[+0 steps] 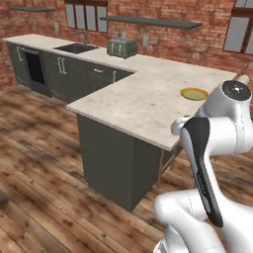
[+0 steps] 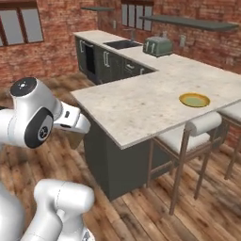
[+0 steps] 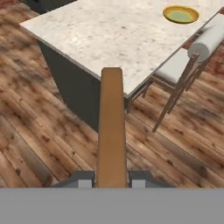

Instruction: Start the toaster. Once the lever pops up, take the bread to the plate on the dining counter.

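The tool (image 3: 112, 181) is clamped on the bread (image 3: 111, 127), held edge-on above the floor, so the toasting seems done. The toaster (image 1: 122, 47) stands far behind. What remains is to bring the bread to the plate (image 3: 180, 14) on the counter (image 3: 113, 39).

Beige dining counter (image 2: 136, 106), yellow-rimmed plate (image 2: 194, 100) on it near stools

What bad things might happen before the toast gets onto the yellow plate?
The gripper pinches the toast only at its top edge, so it might slip out over the wooden floor. The plate sits far across the counter, near a stool the arm might bump.
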